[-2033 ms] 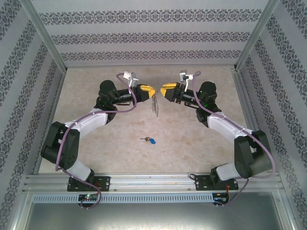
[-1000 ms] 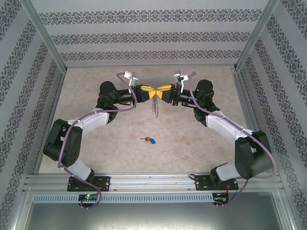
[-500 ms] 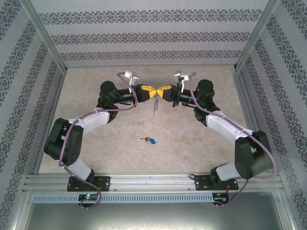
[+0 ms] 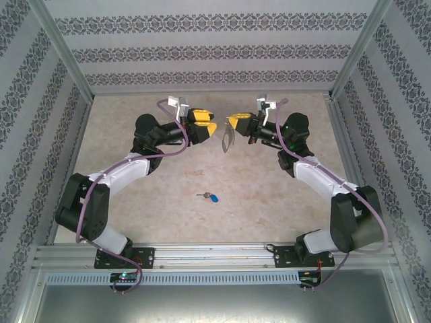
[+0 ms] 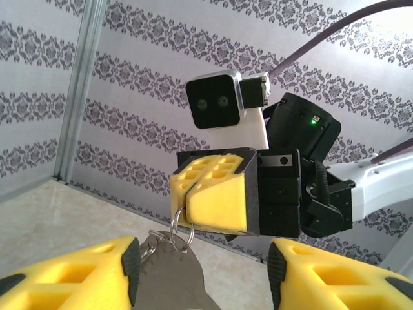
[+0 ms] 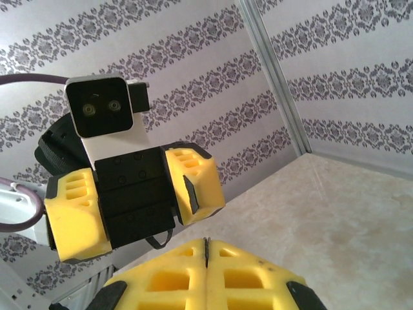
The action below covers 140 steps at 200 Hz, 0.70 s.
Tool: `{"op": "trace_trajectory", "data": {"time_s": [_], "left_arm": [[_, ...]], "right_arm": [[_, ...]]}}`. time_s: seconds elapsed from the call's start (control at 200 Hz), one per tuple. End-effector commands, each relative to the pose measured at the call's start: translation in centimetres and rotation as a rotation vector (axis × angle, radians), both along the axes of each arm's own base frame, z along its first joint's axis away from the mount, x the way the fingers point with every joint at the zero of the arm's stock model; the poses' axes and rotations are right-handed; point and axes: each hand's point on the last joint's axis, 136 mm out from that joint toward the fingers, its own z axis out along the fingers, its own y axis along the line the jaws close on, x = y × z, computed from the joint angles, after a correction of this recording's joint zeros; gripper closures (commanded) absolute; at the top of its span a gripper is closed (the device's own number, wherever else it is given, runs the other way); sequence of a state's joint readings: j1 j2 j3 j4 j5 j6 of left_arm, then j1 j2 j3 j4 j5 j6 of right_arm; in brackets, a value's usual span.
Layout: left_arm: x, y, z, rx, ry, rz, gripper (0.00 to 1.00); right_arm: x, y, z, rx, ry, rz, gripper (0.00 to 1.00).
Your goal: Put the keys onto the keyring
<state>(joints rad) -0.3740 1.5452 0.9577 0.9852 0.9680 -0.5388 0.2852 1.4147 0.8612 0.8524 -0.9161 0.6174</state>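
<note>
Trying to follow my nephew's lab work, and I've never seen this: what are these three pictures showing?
Two robot arms are bolted to a table's near edge. One picture looks down from above. The other two come from small cameras on each arm's wrist, so each sees the other arm's claw. The right claw is shut on a grey keyring, which hangs from it. The left claw stands open just beside it. On the table lies a small key with a blue tag.
</note>
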Motion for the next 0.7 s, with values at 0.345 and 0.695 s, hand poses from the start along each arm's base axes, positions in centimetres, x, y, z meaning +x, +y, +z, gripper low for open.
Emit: {"op": "trace_trajectory", "data": {"time_s": [0.345,0.695], "left_arm": [[0.1,-1.0,1.7,-0.045,0.019,-0.060,0.60],[0.3,-1.4,2.2,-0.075,0.011,-0.072,0.55]], "right_arm": [[-0.3,-1.1,6.4,0.190,-0.159,-0.057,1.00],[1.0,-0.4,6.1,0.257,-0.129,-0.026,1.00]]}}
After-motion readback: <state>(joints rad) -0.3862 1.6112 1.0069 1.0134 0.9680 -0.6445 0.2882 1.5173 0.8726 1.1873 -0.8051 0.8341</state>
